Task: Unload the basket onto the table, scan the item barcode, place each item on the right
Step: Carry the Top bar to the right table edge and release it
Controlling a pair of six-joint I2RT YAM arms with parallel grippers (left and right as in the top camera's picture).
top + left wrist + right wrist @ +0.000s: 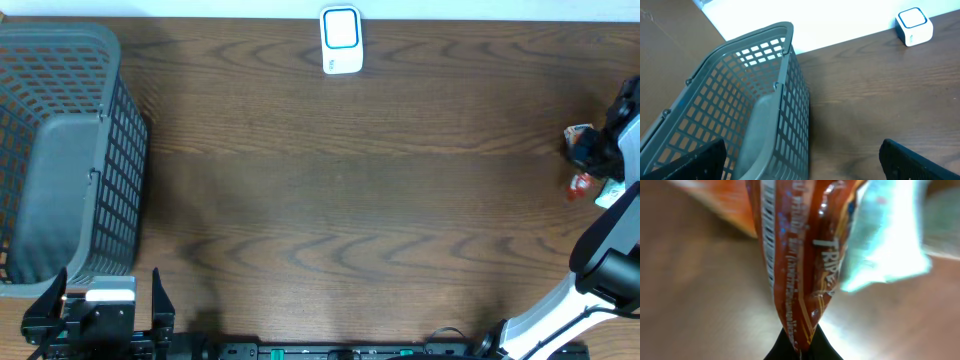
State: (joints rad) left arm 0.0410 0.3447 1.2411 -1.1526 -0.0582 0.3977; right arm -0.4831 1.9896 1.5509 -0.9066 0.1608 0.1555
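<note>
While the right gripper (801,345) was clamped tight on the bottom edge of the snack packet (800,260), the packet hung at the far right edge of the table (340,200), well apart from the white scanner (341,40) at the top centre. Left gripper (107,288) sat parked at the near left corner just beside the grey basket (130,140), jaws spread wide, holding nothing.

In the right wrist view a striped barcode-like strip (767,235) ran down the left side of the crinkled wrapper; it was blurred, so I could not confirm it was the full code.

Step in hand, as judged: put the packet down at the right edge of the table and let go.

To do it well:
- Lower to the table with the pinch kept firm, since the grip was on a thin foil edge that could slip.
- Keep the wrapper flat-ish. Creases and glare on glossy film would likely spoil a read.
- Stop at the table top, and let go.
- Left arm need not move, and the basket was clear of the path.
</note>
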